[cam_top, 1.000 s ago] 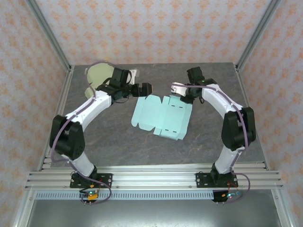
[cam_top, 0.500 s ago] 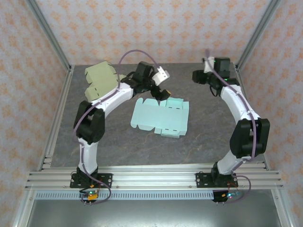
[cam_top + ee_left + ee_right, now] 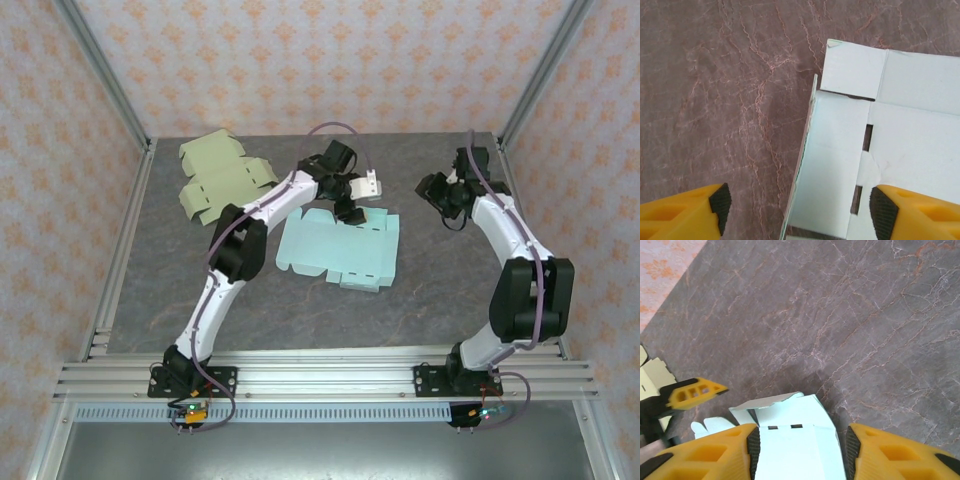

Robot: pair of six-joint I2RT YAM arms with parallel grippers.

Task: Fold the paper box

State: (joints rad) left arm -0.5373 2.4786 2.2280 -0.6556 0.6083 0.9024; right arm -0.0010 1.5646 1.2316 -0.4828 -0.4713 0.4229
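- Top view: the box [image 3: 335,250], a flat light-blue blank, lay near the middle of the tabletop [image 3: 420,290].
- The left end effector [image 3: 350,212] hung at the box's far edge. From this view I could not tell how its jaws stood.
- The right end effector [image 3: 438,195] was off the box's far right corner, apart from it.
- A green blank [image 3: 222,178] lay flat at the far left, well apart from the box.
- Left wrist view: the left end effector [image 3: 800,205] had its fingers [image 3: 690,212] spread wide and pinched nothing.
- One flap [image 3: 801,155] stood raised, seen edge-on, between the two fingers and clear of both. The rest of the box [image 3: 910,135] lay flat on the tabletop [image 3: 715,75].
- Right wrist view: the right end effector [image 3: 797,445] had its jaws apart and empty.
- The box [image 3: 795,437] showed in the gap between them, one small flap [image 3: 767,402] lifted at its far corner.
- A finger [image 3: 695,391] of the left end effector showed at the left, beside that corner.
- An edge of the green blank [image 3: 652,375] showed at the left margin.
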